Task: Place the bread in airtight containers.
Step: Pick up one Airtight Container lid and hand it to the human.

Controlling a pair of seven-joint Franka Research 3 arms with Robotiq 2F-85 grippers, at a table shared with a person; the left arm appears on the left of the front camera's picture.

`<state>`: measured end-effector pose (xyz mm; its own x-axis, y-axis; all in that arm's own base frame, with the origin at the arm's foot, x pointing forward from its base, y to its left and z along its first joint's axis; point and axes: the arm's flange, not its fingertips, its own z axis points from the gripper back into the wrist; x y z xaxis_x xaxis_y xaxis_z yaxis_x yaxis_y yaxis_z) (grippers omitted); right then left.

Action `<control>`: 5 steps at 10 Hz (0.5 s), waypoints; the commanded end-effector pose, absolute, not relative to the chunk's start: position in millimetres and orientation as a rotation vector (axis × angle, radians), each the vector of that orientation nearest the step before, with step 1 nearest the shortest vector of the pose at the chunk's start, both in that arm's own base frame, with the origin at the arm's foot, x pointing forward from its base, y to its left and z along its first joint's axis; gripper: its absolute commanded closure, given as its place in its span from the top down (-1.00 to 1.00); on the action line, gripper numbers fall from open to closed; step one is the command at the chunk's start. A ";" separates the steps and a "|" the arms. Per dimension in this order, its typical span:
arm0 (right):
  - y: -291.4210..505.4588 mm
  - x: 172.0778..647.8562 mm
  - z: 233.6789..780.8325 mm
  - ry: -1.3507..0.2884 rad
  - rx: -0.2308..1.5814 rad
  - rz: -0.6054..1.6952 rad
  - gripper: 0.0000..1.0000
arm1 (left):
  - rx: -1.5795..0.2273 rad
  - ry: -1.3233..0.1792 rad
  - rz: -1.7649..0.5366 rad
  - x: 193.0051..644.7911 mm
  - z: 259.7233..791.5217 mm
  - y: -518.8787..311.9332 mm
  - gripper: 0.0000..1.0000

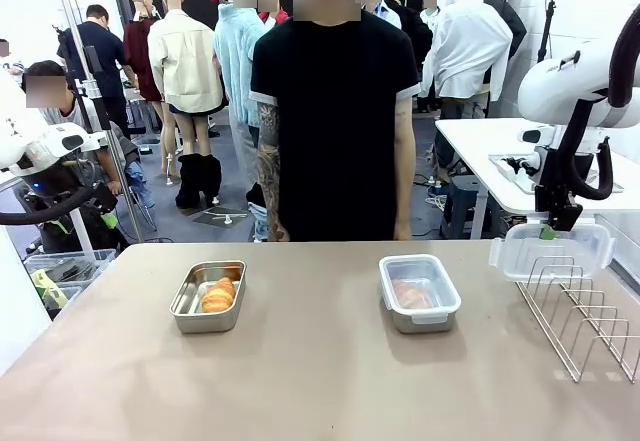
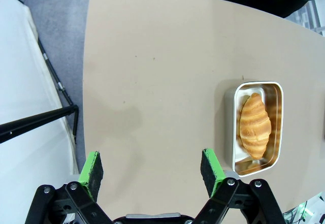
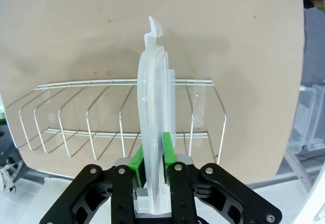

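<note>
Right gripper (image 3: 151,158) on clear lid (image 3: 152,127)

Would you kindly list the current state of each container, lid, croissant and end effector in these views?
Left rectangular stainless-steel pan: uncovered, one croissant inside.
Golden-brown croissant: lying flat in the left pan.
Right rectangular steel pan: covered by a clear plastic lid, a croissant showing through.
Second clear plastic lid: standing on edge in the wire rack.
Left end effector: open, holding nothing.
Right end effector: shut on the second lid.
</note>
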<state>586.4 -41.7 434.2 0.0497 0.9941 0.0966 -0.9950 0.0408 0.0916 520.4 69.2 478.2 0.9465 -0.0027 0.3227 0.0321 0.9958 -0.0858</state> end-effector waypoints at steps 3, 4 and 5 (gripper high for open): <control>-36.3 583.2 437.1 -0.013 0.185 1.508 -1.00 | -0.080 -0.327 -0.022 519.1 480.3 70.4 1.00; -35.9 581.8 438.1 -0.016 0.198 1.508 -1.00 | -0.080 -0.327 -0.022 519.1 480.3 70.4 1.00; -37.3 581.7 439.9 -0.017 0.233 1.506 -1.00 | -0.080 -0.327 -0.022 519.1 480.3 70.4 1.00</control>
<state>586.4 -38.5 435.5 0.0497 0.9932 0.1052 -0.9947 0.0397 0.0951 520.4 69.2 478.2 0.9465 -0.0027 0.3227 0.0321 0.9958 -0.0858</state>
